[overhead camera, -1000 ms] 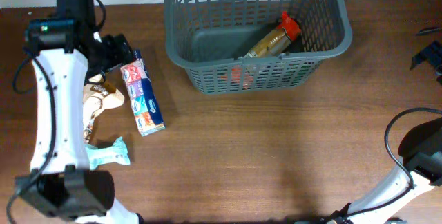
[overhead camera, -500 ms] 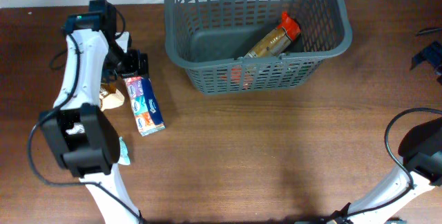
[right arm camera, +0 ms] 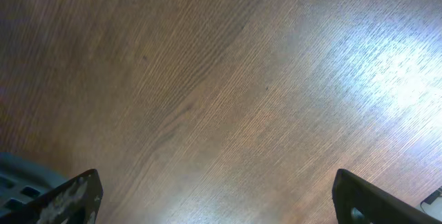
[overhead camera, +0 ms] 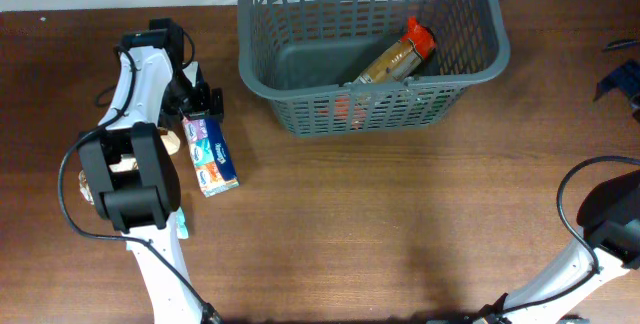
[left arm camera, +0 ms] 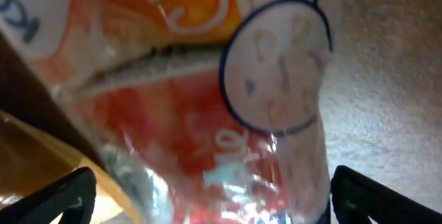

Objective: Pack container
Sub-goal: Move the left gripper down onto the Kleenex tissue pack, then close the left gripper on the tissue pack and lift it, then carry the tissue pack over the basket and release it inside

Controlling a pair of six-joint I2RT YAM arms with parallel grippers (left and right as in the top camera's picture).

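Two arms stand at the wooden table point(overhead camera: 400, 234), and only the left one is over the goods. From above, the container point(overhead camera: 425, 104), a big dark grey basket with slotted walls, sits upright at twelve o'clock on the table. Inside it a brown snack packet lies on the solid floor, its red end pointing to about two o'clock. Something red-orange shows through the lattice of the near wall, but I cannot tell what it is.

The left arm point(overhead camera: 140, 74) reaches up the nine o'clock side of the table. The left gripper point(overhead camera: 203, 103) hangs over the far end of a tissue pack point(overhead camera: 212, 154), which lies flat on the wood at about eight o'clock from the container, apart from it. In the left wrist view the pack's orange and red wrapper fills nearly everything, and the dark fingertips point(left arm camera: 65, 196) sit far out at the bottom corners. The jaws are spread wide with the pack between them; whether they touch the wrapper I cannot tell. A brown snack packet point(overhead camera: 165, 144) peeks out at nine o'clock of the pack, mostly hidden by the arm.

The right arm point(overhead camera: 605, 224) sits at four o'clock. The right gripper point(right arm camera: 214, 200) is spread wide too and empty, with bare wood beneath it.
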